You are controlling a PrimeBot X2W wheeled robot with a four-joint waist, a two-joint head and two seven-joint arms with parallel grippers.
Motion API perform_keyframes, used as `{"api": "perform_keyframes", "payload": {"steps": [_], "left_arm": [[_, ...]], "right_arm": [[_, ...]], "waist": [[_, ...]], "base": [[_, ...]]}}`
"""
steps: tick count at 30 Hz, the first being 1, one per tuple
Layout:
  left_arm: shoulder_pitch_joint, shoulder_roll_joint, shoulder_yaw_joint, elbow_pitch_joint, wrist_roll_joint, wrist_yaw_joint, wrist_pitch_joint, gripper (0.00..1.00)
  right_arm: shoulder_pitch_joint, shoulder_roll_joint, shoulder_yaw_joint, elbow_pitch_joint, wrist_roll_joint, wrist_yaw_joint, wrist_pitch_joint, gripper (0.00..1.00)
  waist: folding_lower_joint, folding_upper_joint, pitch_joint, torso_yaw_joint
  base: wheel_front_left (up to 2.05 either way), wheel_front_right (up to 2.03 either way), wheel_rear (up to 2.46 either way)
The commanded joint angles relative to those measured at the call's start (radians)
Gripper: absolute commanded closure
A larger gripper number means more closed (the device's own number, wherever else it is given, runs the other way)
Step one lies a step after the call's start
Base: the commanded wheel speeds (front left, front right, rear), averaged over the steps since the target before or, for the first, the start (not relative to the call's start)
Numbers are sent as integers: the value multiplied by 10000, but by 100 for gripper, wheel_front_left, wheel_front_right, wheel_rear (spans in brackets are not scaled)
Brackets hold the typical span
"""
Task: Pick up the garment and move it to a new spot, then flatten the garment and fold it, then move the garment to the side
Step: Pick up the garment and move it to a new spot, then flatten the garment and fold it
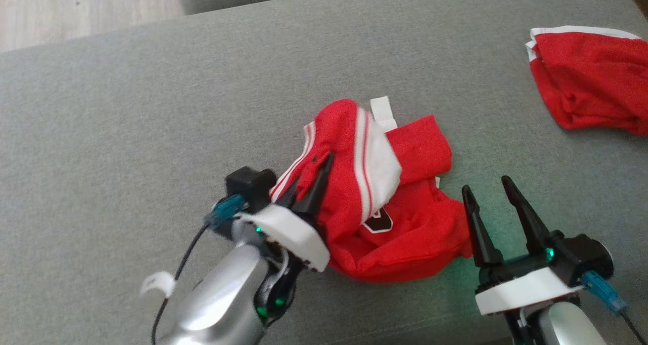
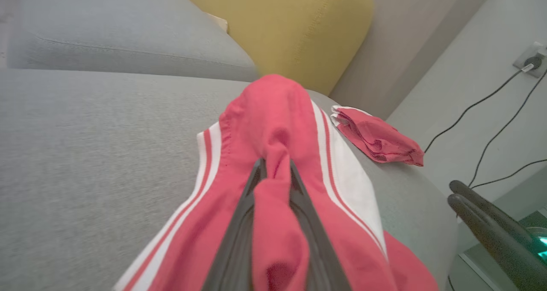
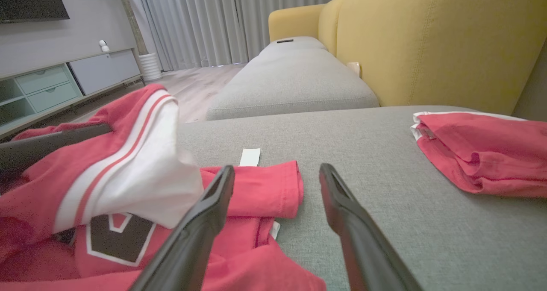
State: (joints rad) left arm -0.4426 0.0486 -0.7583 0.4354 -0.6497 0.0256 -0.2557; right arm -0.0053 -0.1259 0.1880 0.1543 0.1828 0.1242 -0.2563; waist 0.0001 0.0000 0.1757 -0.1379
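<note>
Fabric of the crumpled red jersey garment with white stripes (image 1: 405, 233) is pinched in the left claw (image 1: 314, 170). In the left wrist view a rolled ridge of red cloth runs between the two dark fingers (image 2: 239, 222), which are clenched on it. The grip sits at the garment's left edge, and the striped white band drapes over from the raised fold. The rest of the heap lies on the grey upholstered sofa seat (image 1: 152, 107), about mid-seat.

The right claw (image 1: 486, 184) is released, its fingers spread wide. It sits just beside the garment's right edge; whether its left finger touches the cloth I cannot tell.

The garment has no clean outline. In the head view its longer run goes diagonally, from the raised fold at the far left down to the near right. A black-and-white emblem (image 1: 379, 221) faces up, and a white label tab (image 1: 382, 109) points away from the robot.

A second red folded garment (image 1: 587, 81) lies well apart at the far right.
</note>
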Motion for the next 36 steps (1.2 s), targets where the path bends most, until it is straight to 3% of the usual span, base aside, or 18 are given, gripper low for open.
{"api": "perform_keyframes", "payload": {"steps": [1,3,4,11,16,21,26,27,33,36], "left_arm": [[-135,16,708,-398,294,-124,-59,92],[376,16,1243,-484,588,-187,-60,38],[577,16,1476,-536,828,-189,-60,0],[2352,19,3321,-1048,2259,4,-60,0],[2007,79,3931,-737,2867,-368,-60,0],[120,54,3352,638,3146,-806,416,0],[-1503,23,2200,1895,2714,-1040,2088,0],[-1503,23,2200,1895,2714,-1040,2088,0],[-2421,19,553,3162,2289,-955,4739,0],[-2588,18,133,3473,2366,-995,5015,0]], "right_arm": [[-11,-163,118,-361,-108,65,-55,0],[81,-169,19,-374,-115,65,-55,0],[131,-166,-23,-371,-122,65,-55,0],[404,-40,-99,-300,-103,65,-55,0],[456,-6,11,-284,-87,65,-55,0],[340,-38,233,-247,-49,65,-55,0],[244,-106,271,-199,-21,65,-55,0],[244,-106,271,-199,-21,65,-55,0],[173,-85,264,-216,-27,65,-55,0],[138,-32,234,-239,-15,65,-55,0]], "waist": [[-1,0,39,105],[-1,0,-1,212],[-1,0,-39,264],[-1,0,-540,560],[-1,0,-695,639],[-1,0,-587,404],[-1,0,-395,20],[-1,0,-395,20],[-1,0,-245,-264],[-1,0,-170,-289]], "base": [[0,0,0],[0,0,0],[0,0,0],[0,0,0],[0,0,0],[0,0,0],[0,0,0],[0,0,0],[0,0,0],[0,0,0]]}}
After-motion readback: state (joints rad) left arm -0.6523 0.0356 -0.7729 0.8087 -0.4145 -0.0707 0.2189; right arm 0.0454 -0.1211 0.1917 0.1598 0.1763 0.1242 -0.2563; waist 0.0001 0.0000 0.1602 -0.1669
